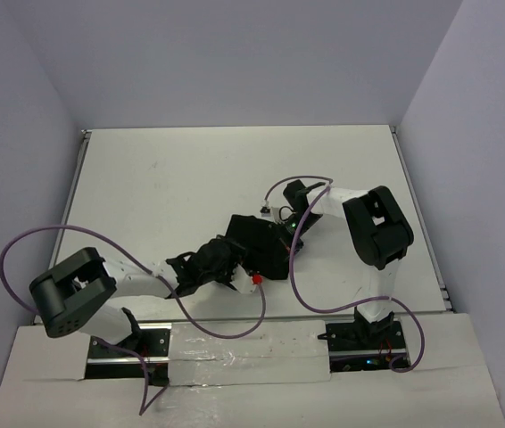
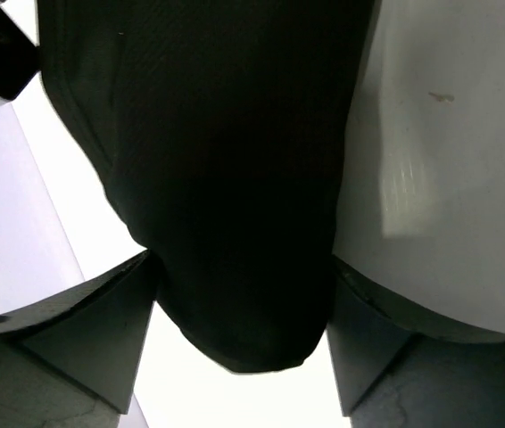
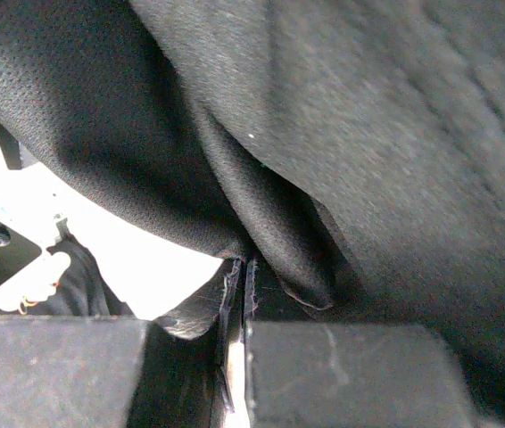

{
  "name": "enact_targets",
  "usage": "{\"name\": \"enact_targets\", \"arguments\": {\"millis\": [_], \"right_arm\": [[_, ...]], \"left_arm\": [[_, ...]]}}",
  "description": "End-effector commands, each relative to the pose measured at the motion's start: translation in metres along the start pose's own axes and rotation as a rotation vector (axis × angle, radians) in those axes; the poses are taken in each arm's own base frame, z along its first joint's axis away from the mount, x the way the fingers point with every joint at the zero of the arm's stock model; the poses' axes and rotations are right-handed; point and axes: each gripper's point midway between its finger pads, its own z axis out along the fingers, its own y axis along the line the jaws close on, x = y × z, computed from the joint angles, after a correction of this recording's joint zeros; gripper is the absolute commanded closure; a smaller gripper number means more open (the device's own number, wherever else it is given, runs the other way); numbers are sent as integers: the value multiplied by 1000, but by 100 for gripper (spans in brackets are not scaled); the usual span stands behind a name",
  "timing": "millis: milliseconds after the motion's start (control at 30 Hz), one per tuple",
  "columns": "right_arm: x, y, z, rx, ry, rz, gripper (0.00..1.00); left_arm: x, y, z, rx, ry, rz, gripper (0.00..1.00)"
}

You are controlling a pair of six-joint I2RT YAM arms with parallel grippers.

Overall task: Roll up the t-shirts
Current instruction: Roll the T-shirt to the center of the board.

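While closing the left end effector on the t-shirt's (image 1: 261, 242) thick roll and clamping a thin fold in the right end effector (image 3: 237, 299), expect limp, light cloth. Grip folded edges.

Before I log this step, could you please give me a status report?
Left pincer closing around the bunched t-shirt. Right pincer shut on a fold of it. Shirt a crumpled bundle. Purple cable lies close beside it.

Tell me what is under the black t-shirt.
Only white table shows around the bunched t-shirt. The left tool is closing on its fabric and the right tool grips it. Whatever lies directly beneath the bundle is covered by the cloth.
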Motion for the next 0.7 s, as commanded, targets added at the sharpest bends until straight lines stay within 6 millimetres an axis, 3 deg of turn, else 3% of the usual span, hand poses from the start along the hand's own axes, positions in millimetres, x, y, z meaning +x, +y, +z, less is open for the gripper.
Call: {"name": "enact_targets", "arguments": {"millis": [0,33,67,100,133,267,400,433,467,500,567,600,667], "right_arm": [[-6,12,-10,-22,-38,-53,100],[-7,12,-10,-24,-40,-54,100],[-7,12,-10,-24,-41,-53,100],[-7,13,-11,-24,-37,-54,100],[-7,13,-11,-24,-39,-56,100],[-9,16,-16,-20,-41,-69,97],[-19,19,-35,28,-98,-93,70],[-24,26,-46,44,-140,-126,66],[-28,28,-54,63,-172,-138,54],[-33,27,-62,105,-208,-165,53],[-40,40,-85,162,-302,-256,41],[-42,43,-91,183,-341,-299,26],[-47,59,-109,209,-432,-430,25]], "left_arm": [[-8,10,8,2,-40,-7,21],[-4,5,11,30,-26,-14,26],[-9,14,12,27,-40,-27,42],[-8,14,13,37,-39,-58,63],[-9,20,13,21,-43,-83,96],[-12,26,8,96,-59,-111,100],[-21,14,-7,363,-111,-322,100],[-27,26,-11,381,-128,-353,100],[-29,24,-17,429,-135,-380,100],[-31,2,-33,565,-136,-429,100],[-43,7,-52,663,-183,-472,100],[-50,-11,-74,808,-210,-543,100],[-62,-10,-92,904,-279,-605,100]]}}
